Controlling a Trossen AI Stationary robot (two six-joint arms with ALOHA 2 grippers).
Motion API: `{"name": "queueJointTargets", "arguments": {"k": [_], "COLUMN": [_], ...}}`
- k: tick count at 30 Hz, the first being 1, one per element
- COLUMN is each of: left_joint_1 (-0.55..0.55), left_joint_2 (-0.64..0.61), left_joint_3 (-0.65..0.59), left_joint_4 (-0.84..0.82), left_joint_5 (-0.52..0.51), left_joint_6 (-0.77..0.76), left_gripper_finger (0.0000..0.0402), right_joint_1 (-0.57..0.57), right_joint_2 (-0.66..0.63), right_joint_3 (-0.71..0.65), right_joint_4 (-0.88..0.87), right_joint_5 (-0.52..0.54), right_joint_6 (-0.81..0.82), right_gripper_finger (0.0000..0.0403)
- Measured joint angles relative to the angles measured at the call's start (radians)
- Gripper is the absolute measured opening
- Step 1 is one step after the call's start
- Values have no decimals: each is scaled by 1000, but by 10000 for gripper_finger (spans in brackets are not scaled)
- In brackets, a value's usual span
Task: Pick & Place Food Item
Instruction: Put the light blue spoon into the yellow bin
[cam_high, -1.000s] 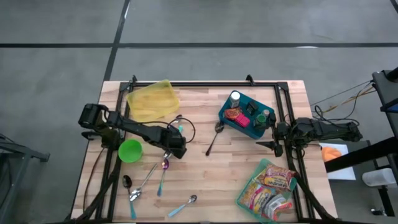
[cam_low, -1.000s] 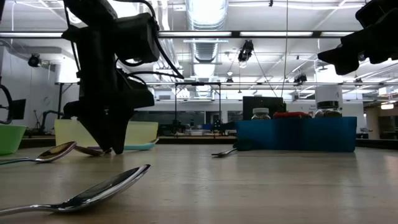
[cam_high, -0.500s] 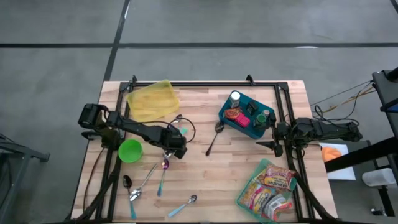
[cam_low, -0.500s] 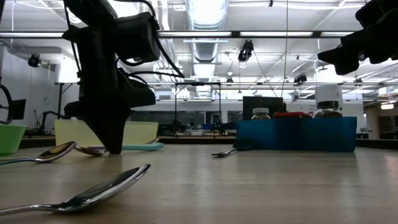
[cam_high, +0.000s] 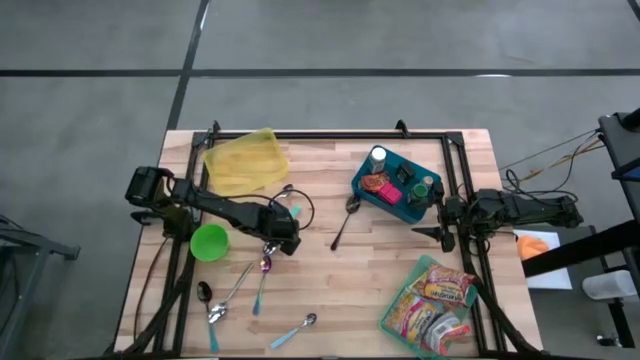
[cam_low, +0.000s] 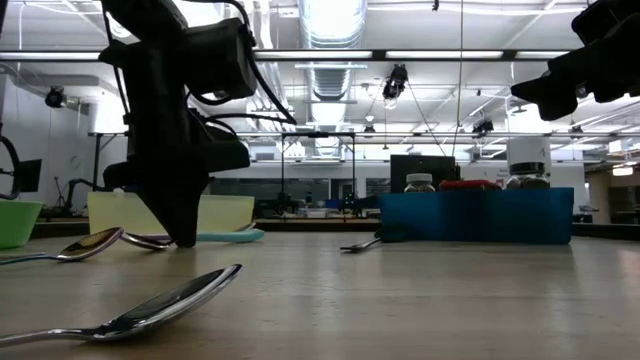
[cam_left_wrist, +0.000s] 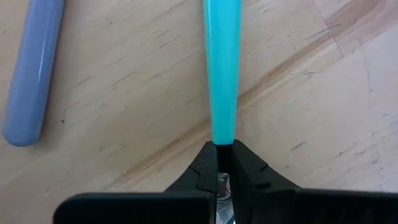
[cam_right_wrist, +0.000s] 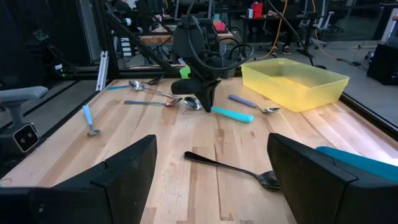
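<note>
The left end effector (cam_left_wrist: 225, 163) has just pressed together on the middle of the teal-handled spoon (cam_left_wrist: 221, 68); a second ago its fingers stood spread around that handle, and now they pinch it. In the left wrist view the handle runs straight out from between the two dark fingertips, lying flat on the bench (cam_high: 380, 250), with a grey-blue handle (cam_left_wrist: 34, 68) lying apart beside it. In the low view the left end effector (cam_low: 185, 235) stands with its tips down at the bench surface, the teal handle (cam_low: 228, 236) sticking out level from it, so the spoon is gripped but not yet lifted.

From above, this grip sits left of the bench's middle, beside the green bowl (cam_high: 209, 241) and short of the yellow tub (cam_high: 245, 160) at the far left corner. Other spoons lie scattered toward the near left edge.

The right end effector (cam_right_wrist: 211, 180) hangs spread and empty above the right edge of the bench, near the blue bin (cam_high: 397, 187) of jars.

The food items, a pile of snack packets (cam_high: 435, 300), lie near the right near corner, untouched. My judgement: the closing marks a grasp on cutlery rather than on food, so the task as worded has not advanced.
</note>
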Motion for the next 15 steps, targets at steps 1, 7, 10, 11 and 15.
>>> {"name": "queueJointTargets", "arguments": {"k": [1, 7, 10, 11, 15], "left_joint_1": [0, 1, 1, 1, 1], "left_joint_2": [-1, -50, -94, -105, -167], "left_joint_3": [0, 10, 11, 11, 12], "left_joint_4": [1, -2, -1, -1, -9], "left_joint_5": [0, -21, -55, -64, -109], "left_joint_6": [0, 33, 35, 41, 54], "left_gripper_finger": [10, 8, 8, 8, 8], "right_joint_1": [0, 0, 0, 0, 0], "right_joint_2": [0, 0, 0, 0, 0], "right_joint_3": [0, 0, 0, 0, 0], "right_joint_4": [0, 0, 0, 0, 0], "right_joint_5": [0, 0, 0, 0, 0], "right_joint_6": [0, 1, 0, 0, 0], "right_gripper_finger": [303, 303, 303, 303, 303]}}
